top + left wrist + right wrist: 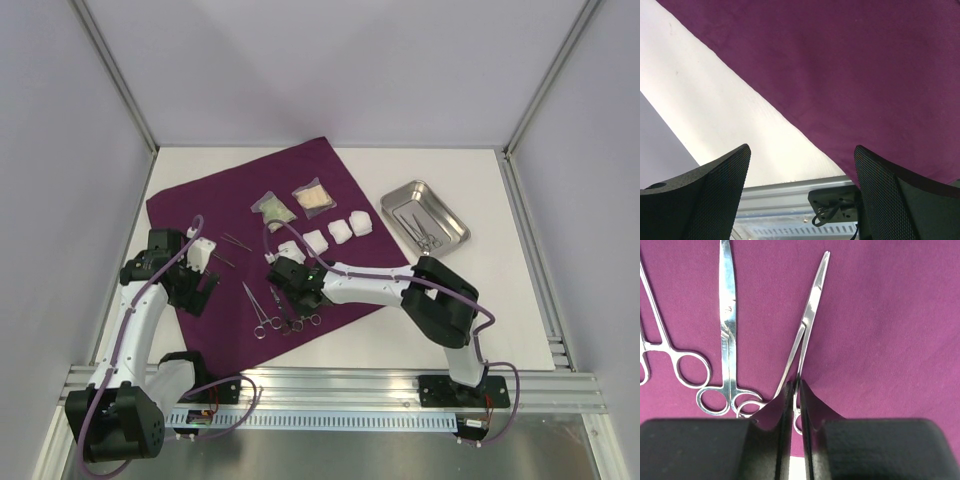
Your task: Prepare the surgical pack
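Right hand (pixel 795 386) low, pinching forceps (pixel 811 310), left hand (pixel 801 150) spread wide

The purple cloth (pixel 215 200) lies spread flat under the right pincer (pixel 796 390). 1 slim steel forceps (pixel 812 305) is pinched between its fingers, tip pointing away, and the cloth lies smooth at the grip. 2 more ring-handled instruments (pixel 729 315) lie flat just beside it. 4 white gauze pads (pixel 340 231) run in a row just beyond it, with 2 clear packets (pixel 313 196) farther beyond. The steel tray (pixel 428 200), which holds instruments, sits off the cloth, well to its right.
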{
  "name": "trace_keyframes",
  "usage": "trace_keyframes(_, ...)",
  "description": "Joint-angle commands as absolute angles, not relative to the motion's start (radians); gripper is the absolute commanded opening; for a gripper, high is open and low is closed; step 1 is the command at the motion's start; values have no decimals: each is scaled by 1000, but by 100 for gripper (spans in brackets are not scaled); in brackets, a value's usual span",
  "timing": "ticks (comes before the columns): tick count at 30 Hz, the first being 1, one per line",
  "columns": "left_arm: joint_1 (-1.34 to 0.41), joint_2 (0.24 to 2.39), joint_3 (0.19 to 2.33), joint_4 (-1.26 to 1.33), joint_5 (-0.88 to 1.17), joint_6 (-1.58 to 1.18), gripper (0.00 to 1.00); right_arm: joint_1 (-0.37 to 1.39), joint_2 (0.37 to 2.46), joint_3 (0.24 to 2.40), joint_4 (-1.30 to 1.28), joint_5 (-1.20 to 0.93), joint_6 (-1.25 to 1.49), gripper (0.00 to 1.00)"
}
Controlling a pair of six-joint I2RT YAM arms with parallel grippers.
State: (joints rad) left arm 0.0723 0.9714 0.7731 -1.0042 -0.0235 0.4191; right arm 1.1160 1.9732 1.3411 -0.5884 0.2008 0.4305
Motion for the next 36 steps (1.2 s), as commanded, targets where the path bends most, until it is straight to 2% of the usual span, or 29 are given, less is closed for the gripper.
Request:
trace_keyframes(1,71,966,804,-994,-11,437,93,1112,2043,1355,-601,245,446,10)
trace_keyframes(2,71,965,805,-997,-11,440,93,1114,2051,1351,-609,253,449,8)
trace_keyframes(3,71,965,807,-997,-11,440,93,1112,2051,1348,-611,256,451,1)
trace_keyframes(22,71,962,844,-1020,-5,448,93,1077,1740,1305,-485,264,328,0)
trace_keyframes(27,71,965,868,-1038,-5,448,93,899,1643,1295,-477,230,123,0)
trace_keyframes(29,71,969,891,-1052,21,448,93,763,1603,1301,-482,193,5,0)
trace_keyframes(36,71,1011,977,-1066,58,448,93,369,1574,1305,-495,-92,-378,0)
